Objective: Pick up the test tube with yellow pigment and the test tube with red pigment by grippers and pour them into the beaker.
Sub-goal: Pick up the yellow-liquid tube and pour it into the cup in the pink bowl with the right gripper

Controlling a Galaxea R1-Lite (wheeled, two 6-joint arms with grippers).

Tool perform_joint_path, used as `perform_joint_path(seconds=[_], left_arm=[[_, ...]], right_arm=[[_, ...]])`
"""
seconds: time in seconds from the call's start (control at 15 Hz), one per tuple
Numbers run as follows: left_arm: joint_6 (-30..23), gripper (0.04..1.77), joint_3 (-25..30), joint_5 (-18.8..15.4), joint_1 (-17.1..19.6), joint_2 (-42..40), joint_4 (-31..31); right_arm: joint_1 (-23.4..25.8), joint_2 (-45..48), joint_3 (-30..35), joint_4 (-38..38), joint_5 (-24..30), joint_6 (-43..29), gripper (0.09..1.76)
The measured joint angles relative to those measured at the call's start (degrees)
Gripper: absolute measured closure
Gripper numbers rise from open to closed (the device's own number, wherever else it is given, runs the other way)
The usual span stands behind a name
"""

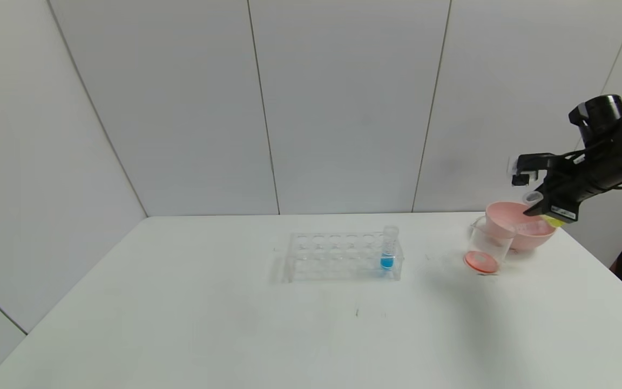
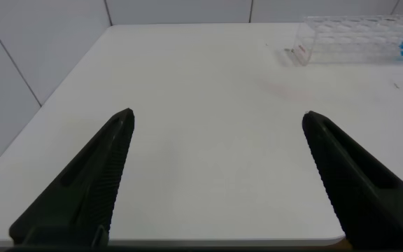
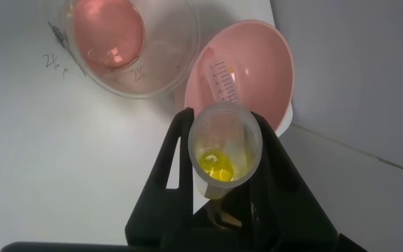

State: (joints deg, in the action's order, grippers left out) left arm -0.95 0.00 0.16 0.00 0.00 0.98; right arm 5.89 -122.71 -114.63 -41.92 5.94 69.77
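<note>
While the black right gripper (image 1: 544, 208) was clamped on the small clear test tube with yellow pigment (image 3: 222, 150), it was held above the pink bowl (image 1: 527, 237), beside the clear beaker (image 1: 488, 246) holding red liquid. The left gripper (image 2: 215, 175) was spread wide over the white table (image 2: 208, 91).

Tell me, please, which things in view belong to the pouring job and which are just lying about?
Part of the job:
- yellow-pigment test tube, held in the shut right gripper
- beaker, with red liquid at its bottom
- a tube lying in the pink bowl, possibly the red one

Lying about:
- tube rack
- blue-liquid tube standing in it
- left gripper, open and idle
</note>
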Motion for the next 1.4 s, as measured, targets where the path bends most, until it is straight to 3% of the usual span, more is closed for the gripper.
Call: perform_joint_path(seconds=[0.13,0.67,1.4], left_arm=[[0.0,0.09,0.0,0.0,0.0,0.0,0.0],[0.02,0.09,0.0,0.0,0.0,0.0,0.0],[0.0,0.09,0.0,0.0,0.0,0.0,0.0]], right_arm=[[-0.72,0.2,0.0,-1.69,-0.3,1.15,1.33],[-3.99,0.59,0.02,-6.03,-10.62,4.29,1.33],[-8.63,-3.43,0.02,-2.17,-23.55,4.16,1.33]])
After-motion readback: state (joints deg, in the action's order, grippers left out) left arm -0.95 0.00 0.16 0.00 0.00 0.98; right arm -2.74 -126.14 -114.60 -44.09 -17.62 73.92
